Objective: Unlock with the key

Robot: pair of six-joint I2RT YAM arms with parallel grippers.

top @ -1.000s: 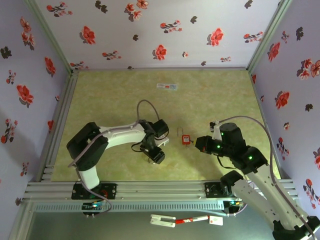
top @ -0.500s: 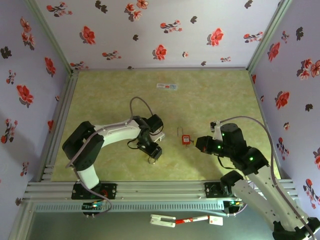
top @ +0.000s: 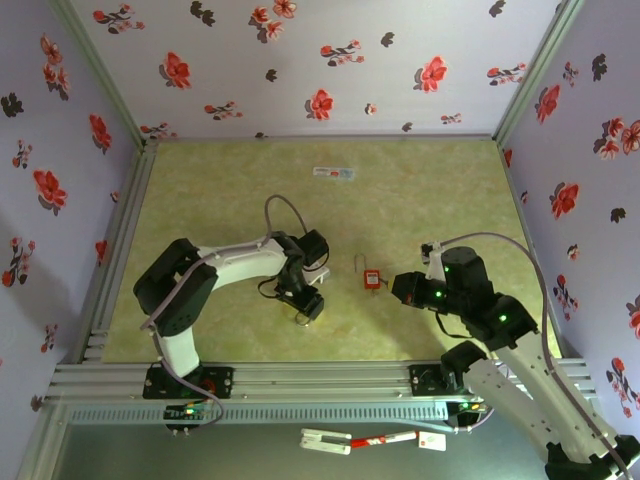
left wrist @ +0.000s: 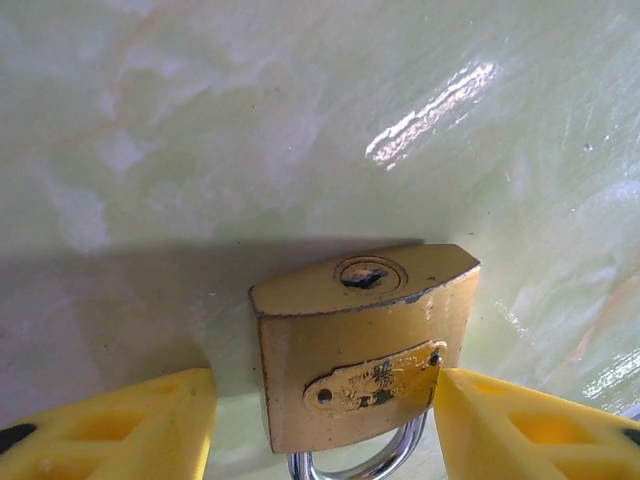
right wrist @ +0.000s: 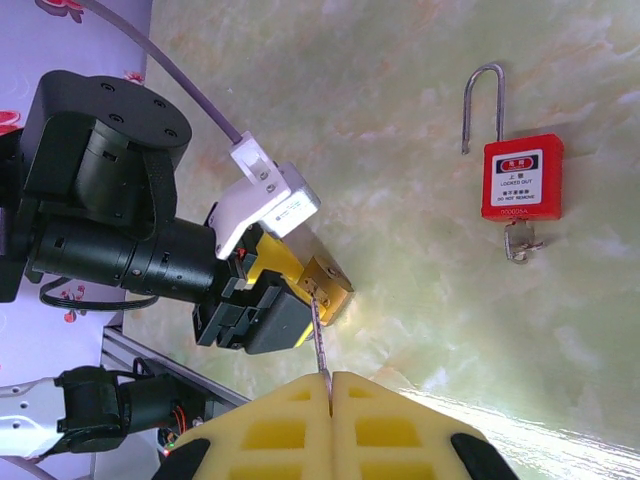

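The key is pinched tight in the right gripper, which is closed on it. Its thin tip is in the air, well away from the brass padlock. The tip is not inside the keyhole. The brass padlock is flanked by the left gripper, whose jaws are apart. One finger is touching it and a small gap is seen at the other. A red padlock with its loop open is laid on the table, between the two arms.

White arm links, black joint housings, grey cables, green lights, yellow lattice fingers
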